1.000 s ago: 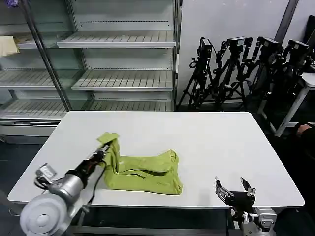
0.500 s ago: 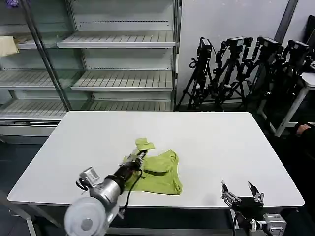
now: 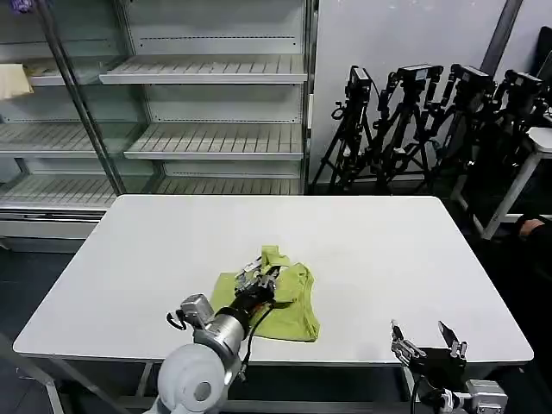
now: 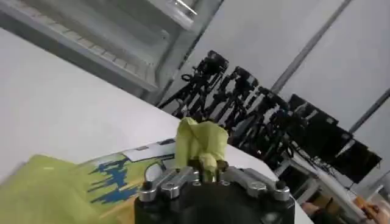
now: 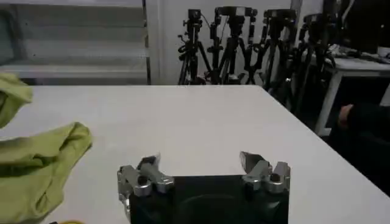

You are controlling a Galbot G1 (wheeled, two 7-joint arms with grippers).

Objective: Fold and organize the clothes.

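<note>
T-shirt (image 3: 280, 302), lime yellow-green, is sitting bunched up on the white table (image 3: 388, 250), a bit toward the robot's edge and roughly mid-width. The left gripper (image 3: 259, 280) is right over it, pinching a flap of the fabric, and in the left wrist view you can see a tuft of green cloth (image 4: 201, 141) poking up between the closed fingers, with the blue and white print (image 4: 131, 167) face up underneath. So the thing that matters: the held flap is hanging above the middle of the shirt, and the rest of the garment spreads out below and toward the robot's right of the gripper. Looks to me like a fold mid-carry, and the flap probably needs laying down across the body of the shirt. The right gripper (image 3: 429, 343) is parked by the near right edge, well apart from the shirt, fingers spread with nothing in them.
</note>
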